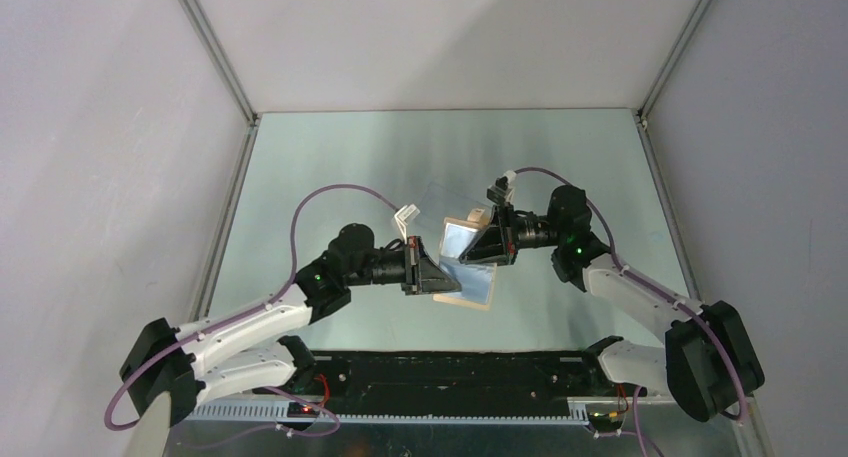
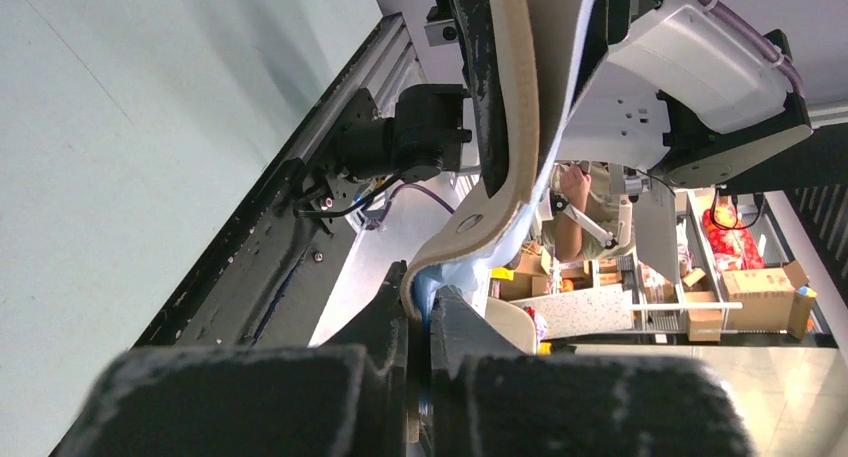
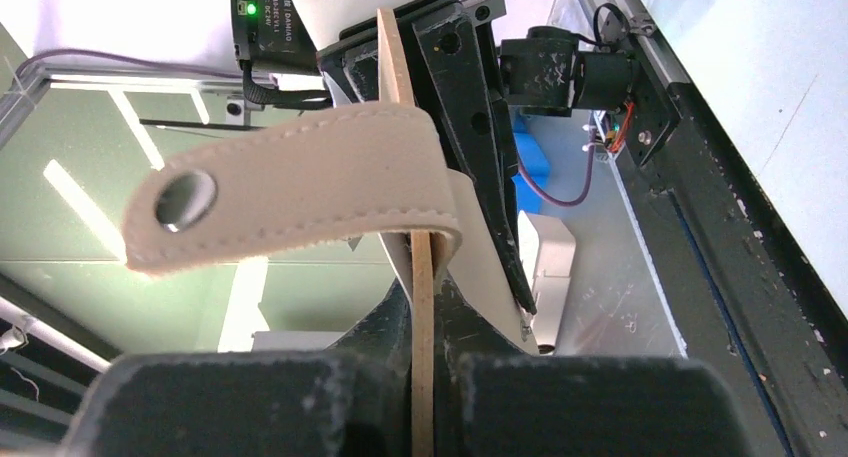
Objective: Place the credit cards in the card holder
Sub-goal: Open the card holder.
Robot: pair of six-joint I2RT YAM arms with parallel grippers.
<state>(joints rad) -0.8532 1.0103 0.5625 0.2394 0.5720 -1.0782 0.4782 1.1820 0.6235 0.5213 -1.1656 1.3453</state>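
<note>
The card holder (image 1: pixel 468 289), a tan wallet with blue lining, hangs open above the middle of the table, held between both arms. My left gripper (image 1: pixel 436 267) is shut on its left flap. In the left wrist view the jaws (image 2: pixel 425 312) pinch the tan edge and blue lining of the card holder (image 2: pixel 510 127). My right gripper (image 1: pixel 482 245) is shut on the opposite flap. In the right wrist view it (image 3: pixel 422 297) clamps a thin tan flap edge, and the snap tab (image 3: pixel 300 187) curls over to the left. The credit cards are out of view.
A faint clear plastic box (image 1: pixel 440 199) lies on the pale green table behind the wallet. Aluminium rails (image 1: pixel 225 227) border the table at left and right. The black base strip (image 1: pixel 450 372) runs along the near edge between the arm bases.
</note>
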